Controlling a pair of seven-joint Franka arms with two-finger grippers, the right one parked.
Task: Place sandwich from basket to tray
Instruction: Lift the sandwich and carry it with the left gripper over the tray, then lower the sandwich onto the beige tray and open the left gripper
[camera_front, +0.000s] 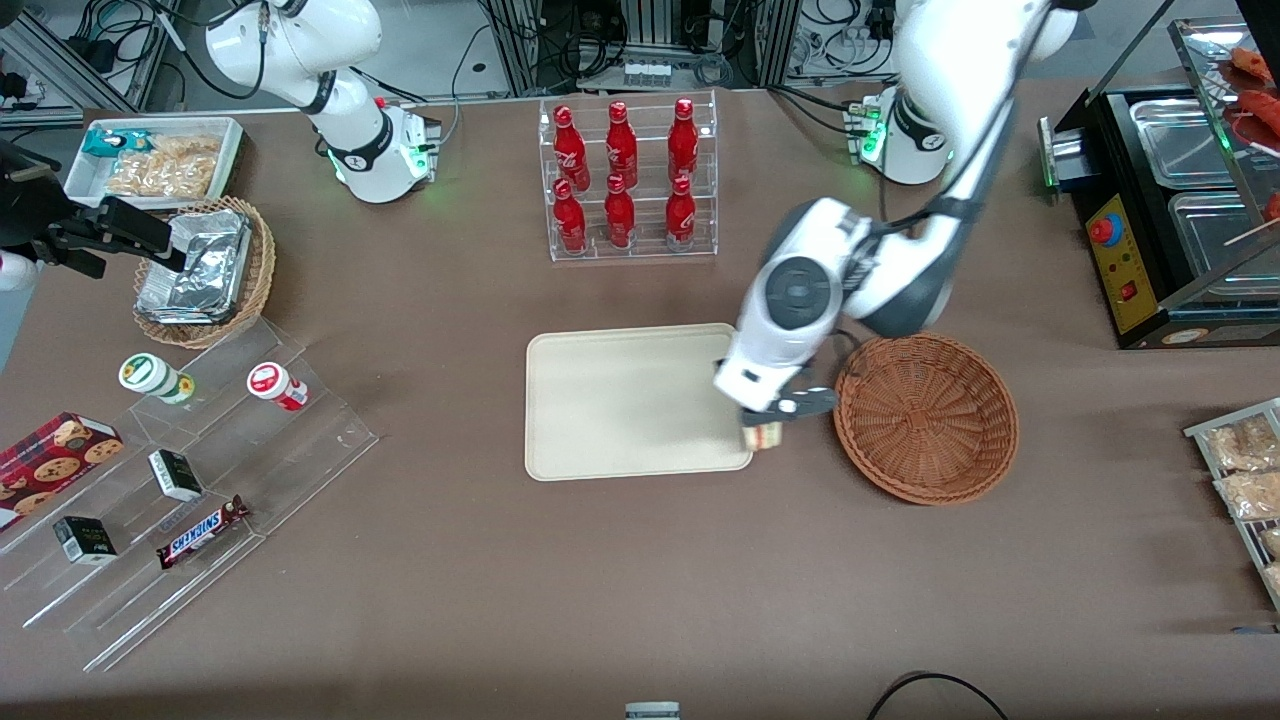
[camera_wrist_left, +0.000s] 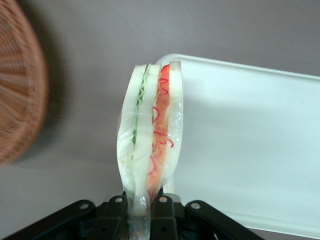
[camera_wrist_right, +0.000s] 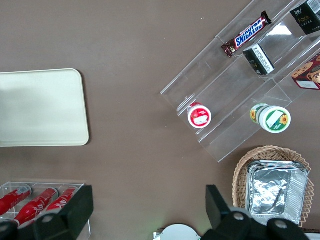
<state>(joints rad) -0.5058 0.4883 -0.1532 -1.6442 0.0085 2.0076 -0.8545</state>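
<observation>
1. The gripper (camera_wrist_left: 142, 205) is clamped on the narrow end of the sandwich (camera_wrist_left: 150, 130), which hangs wrapped in clear film.
2. It looks light and soft; a gentle pinch across the bread faces suits it, though the film may be slippery.
3. It hovers at the tray (camera_front: 620, 400) edge nearest the basket (camera_front: 925, 418), which appears empty.
4. Farther off stand red bottles (camera_front: 622, 175).

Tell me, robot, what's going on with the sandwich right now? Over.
Gripper shut on sandwich, between basket and tray, at tray's edge. Basket empty. Tray bare, nothing in the way.
</observation>
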